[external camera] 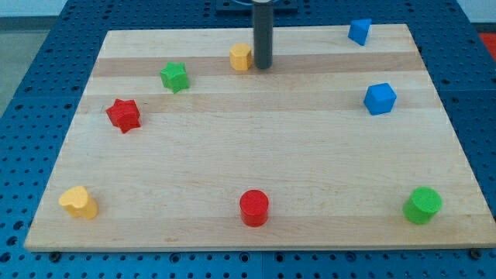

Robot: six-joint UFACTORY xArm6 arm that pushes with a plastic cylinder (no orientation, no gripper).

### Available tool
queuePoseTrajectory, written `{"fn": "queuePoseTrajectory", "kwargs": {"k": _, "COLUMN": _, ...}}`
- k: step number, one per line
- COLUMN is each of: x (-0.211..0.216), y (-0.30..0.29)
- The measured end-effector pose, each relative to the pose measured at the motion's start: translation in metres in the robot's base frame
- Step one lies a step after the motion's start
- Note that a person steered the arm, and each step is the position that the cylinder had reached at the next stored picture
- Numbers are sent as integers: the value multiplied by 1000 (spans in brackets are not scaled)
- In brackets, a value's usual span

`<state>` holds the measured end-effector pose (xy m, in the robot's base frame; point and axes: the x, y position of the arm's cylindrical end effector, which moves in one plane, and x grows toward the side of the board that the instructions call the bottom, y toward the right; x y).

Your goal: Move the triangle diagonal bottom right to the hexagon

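The dark rod comes straight down from twelve o'clock, just right of the view's centre line, its upper part cut off by the frame. It stands upright, without visible tilt. My tip (263, 67) rests on the board's surface, high in the view, toward twelve o'clock from the board's middle.

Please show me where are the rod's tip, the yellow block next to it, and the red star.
my tip (263, 67): camera view, the rod's very end.
yellow block (240, 56): camera view, its front face, just left of the tip.
red star (123, 115): camera view, middle of its top.
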<state>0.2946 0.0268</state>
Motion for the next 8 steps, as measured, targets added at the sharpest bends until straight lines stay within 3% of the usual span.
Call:
{"fn": "queuePoseTrajectory", "kwargs": {"k": 1, "x": -7, "y": 49}}
{"fn": "queuePoseTrajectory", "kwargs": {"k": 2, "x": -38, "y": 54}}
{"fn": "queuePoseTrajectory", "kwargs": {"k": 4, "x": -91, "y": 148}}
{"fn": "queuePoseTrajectory", "kwargs": {"k": 8, "x": -102, "y": 188}}
